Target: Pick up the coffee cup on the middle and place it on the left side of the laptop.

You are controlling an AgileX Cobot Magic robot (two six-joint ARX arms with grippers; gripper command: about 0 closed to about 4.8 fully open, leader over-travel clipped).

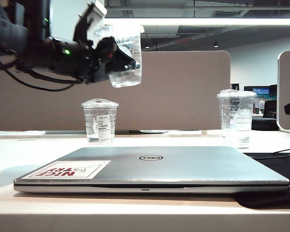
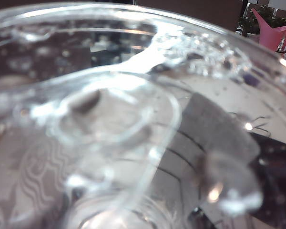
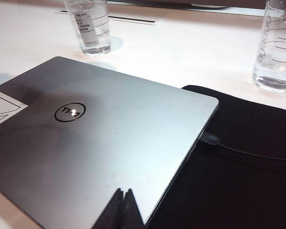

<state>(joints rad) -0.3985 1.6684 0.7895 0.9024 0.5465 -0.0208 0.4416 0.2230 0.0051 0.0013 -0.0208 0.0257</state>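
The coffee cup (image 1: 127, 57), clear with a flat lid and some water inside, hangs tilted high above the table at the upper left. My left gripper (image 1: 115, 59) is shut on its side, black fingers wrapped round the wall. In the left wrist view the coffee cup (image 2: 133, 119) fills the picture and hides the fingers. The silver laptop (image 1: 154, 166) lies closed in front, Dell logo and red-and-white sticker on its lid. My right gripper (image 3: 124, 194) is shut with nothing in it and hovers over the laptop (image 3: 100, 138) near the lid's edge.
A clear cup with a white label (image 1: 100, 121) (image 3: 88, 26) stands behind the laptop's left part. A taller clear cup (image 1: 236, 116) (image 3: 276, 47) stands at the back right. A black mat (image 1: 275, 166) (image 3: 238, 162) with a cable (image 3: 250, 153) lies right of the laptop.
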